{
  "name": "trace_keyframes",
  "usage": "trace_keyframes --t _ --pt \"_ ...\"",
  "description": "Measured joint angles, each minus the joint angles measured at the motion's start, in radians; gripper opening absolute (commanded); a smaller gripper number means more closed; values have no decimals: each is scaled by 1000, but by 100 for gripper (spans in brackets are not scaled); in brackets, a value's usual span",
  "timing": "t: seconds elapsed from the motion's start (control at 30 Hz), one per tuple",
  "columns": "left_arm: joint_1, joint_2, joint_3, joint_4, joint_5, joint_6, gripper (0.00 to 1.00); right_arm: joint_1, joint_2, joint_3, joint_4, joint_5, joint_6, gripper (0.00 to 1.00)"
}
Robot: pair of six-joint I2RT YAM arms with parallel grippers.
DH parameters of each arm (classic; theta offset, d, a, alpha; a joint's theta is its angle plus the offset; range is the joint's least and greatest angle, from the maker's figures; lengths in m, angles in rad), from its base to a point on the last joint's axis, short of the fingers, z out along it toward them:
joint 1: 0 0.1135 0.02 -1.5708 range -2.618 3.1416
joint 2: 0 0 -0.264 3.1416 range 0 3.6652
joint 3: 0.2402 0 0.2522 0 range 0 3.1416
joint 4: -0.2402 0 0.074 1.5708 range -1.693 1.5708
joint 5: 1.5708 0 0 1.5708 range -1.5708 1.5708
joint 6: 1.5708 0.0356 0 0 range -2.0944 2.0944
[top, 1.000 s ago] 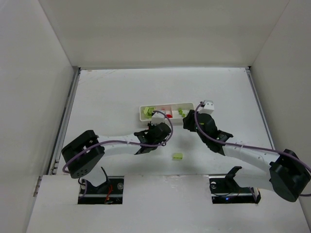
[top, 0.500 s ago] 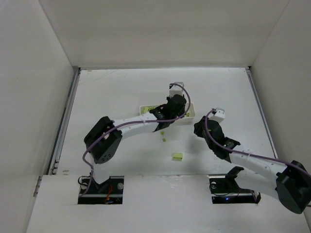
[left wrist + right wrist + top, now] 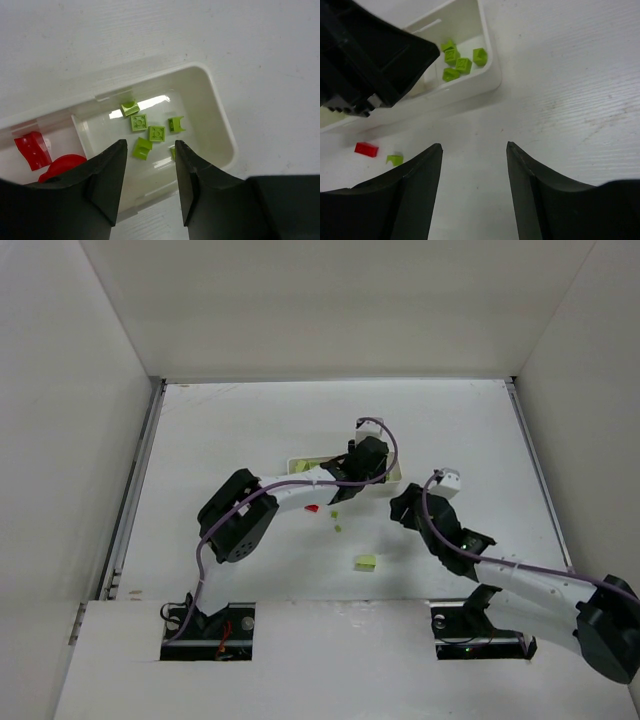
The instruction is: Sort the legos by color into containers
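Left gripper is open, nothing between the fingers. It hangs over the right-end compartment of the tray and points down into it. Right below the fingertips you have a cluster of green bricks on that compartment's floor – five clear, a sixth half hidden by the right finger. One compartment over, to the gripper's left, red pieces lie against the divider. The left arm reaches forward from its base and bends right along the tray, so most of the tray is hidden under it in the top view. Only the left and right ends show.

Right gripper is also open and empty, low over the bare table on the near side of the tray's right end, clear of the wall. The right arm runs from its base at the near right diagonally toward the tray, wrist turned toward the left gripper.

Loose on the table, near side of the tray – a red brick with a small green brick just beside it, and a larger green brick closer to the bases.
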Motion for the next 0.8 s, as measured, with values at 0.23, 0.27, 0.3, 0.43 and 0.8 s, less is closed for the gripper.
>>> trace_keyframes --t 0.23,0.27,0.3,0.43,0.8 --pt "8 -100 -95 10 6 2 40 228 23 31 -69 -2 -23 74" --pt "12 -140 -129 12 7 2 40 268 40 48 -94 -1 -27 78" --pt "18 -185 -166 16 6 1 40 303 56 68 -123 -1 -29 81" --pt "45 -363 -310 45 -1 -7 40 414 91 122 -230 -4 -11 96" --pt "68 -658 -619 45 -68 -45 41 481 274 170 -358 -40 57 98"
